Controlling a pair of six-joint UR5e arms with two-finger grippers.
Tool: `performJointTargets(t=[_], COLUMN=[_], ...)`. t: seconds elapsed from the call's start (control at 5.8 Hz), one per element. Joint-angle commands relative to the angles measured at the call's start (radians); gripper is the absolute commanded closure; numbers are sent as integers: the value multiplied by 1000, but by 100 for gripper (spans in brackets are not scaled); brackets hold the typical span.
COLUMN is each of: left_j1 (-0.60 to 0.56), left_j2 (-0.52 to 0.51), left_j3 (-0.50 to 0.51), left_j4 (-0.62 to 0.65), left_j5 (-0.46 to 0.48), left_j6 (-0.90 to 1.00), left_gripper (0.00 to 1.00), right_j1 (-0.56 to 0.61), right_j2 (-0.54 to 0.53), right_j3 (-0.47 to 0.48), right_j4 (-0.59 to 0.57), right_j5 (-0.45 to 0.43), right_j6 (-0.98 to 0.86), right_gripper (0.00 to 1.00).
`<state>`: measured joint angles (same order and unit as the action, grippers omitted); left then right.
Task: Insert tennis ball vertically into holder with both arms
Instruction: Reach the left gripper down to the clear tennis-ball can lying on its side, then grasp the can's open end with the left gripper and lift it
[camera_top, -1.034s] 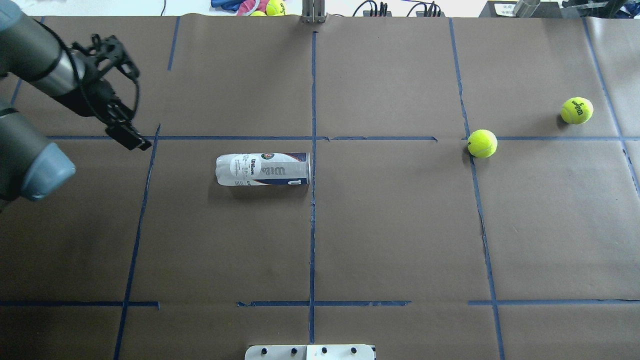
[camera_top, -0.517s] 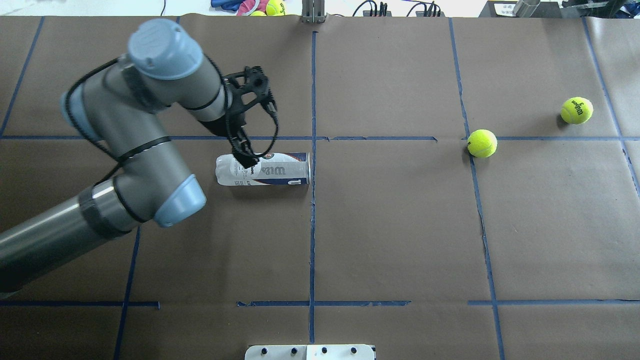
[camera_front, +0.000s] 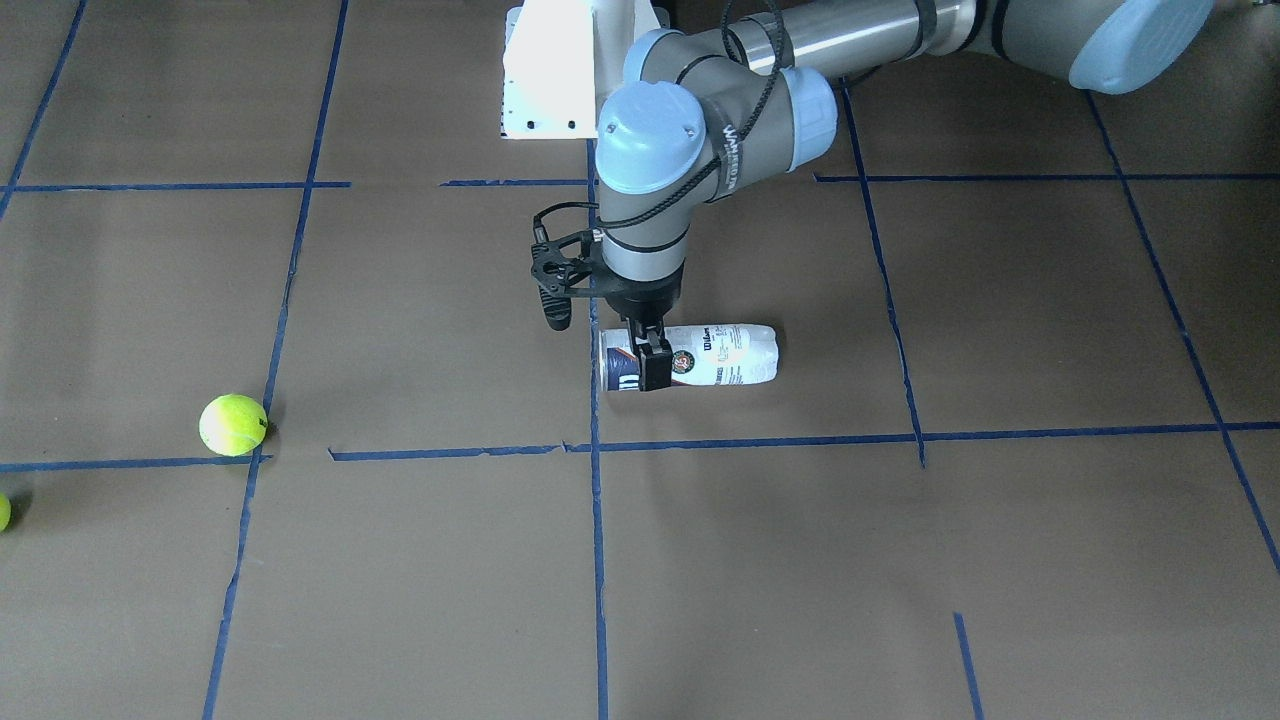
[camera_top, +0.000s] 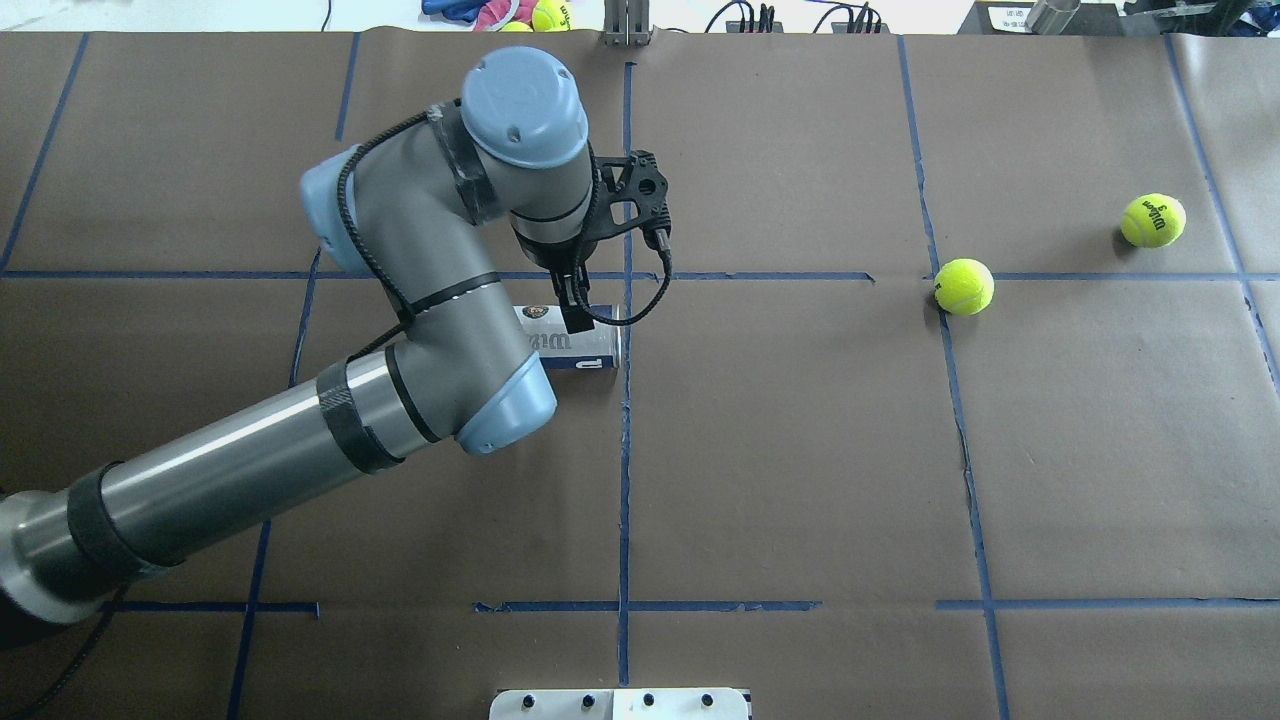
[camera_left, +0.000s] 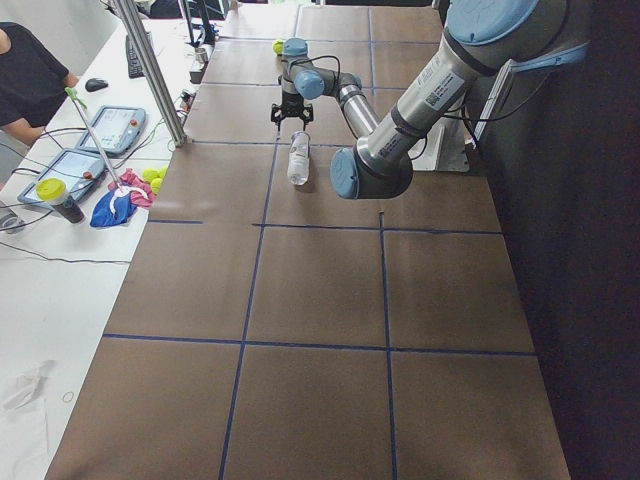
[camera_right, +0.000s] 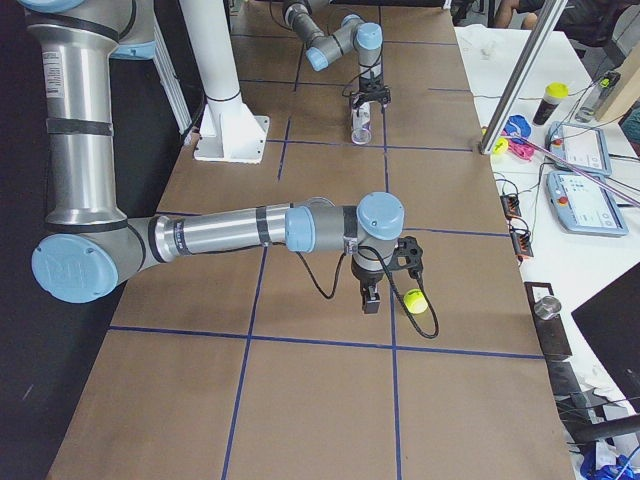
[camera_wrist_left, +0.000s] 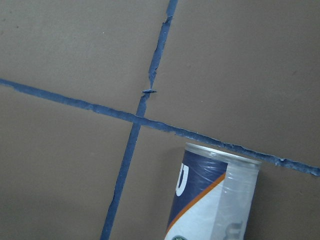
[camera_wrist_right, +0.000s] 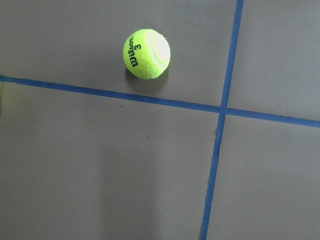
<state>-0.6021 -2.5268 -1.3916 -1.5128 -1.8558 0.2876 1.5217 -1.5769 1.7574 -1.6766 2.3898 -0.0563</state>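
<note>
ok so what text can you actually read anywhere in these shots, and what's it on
"Wilson 3": on the tennis ball, right wrist view.
"Wilson": on the holder label, front-facing view; its finer print is too small to read.
"Wilson": on the far-right ball, overhead view; the mark beneath it is blurred.
Lettering on the left arm: too blurred to read.

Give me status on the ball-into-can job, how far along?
Done: nothing yet. The can lies on its side; a ball and a second ball sit loose on the table. In hand: nothing; the left hand is above the can's rim end, open. The right hand is high above the table. To do: stand the can up, pick a ball, drop it in.
</note>
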Motion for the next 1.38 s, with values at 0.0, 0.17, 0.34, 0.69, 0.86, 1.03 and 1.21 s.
performJointTargets(t=[0.0,0.17,0.34,0.69,0.86,1.03,1.21], left_j1=[57,86,106,107,113,116,116], left_j2=[-55,-58,-53,-49,-43,-14,-10], left_j3=[59,66,74,89,138,147,148], left_j4=[91,83,76,50,1,-70,-72], left_j5=[88,125,163,188,228,228,230], left_j6=[83,73,71,68,55,35,36], left_gripper=[0,0,0,0,1,1,2], right_j1=[0,0,0,0,0,0,0], right_j2=[2,2,2,2,2,2,2], right_j3=[4,2,4,5,4,4,2], right_j4=[0,0,0,0,0,0,0], right_j5=[0,0,2,2,2,2,2], right_j6=[1,0,0,0,0,0,0], right_gripper=[0,0,0,0,0,0,0])
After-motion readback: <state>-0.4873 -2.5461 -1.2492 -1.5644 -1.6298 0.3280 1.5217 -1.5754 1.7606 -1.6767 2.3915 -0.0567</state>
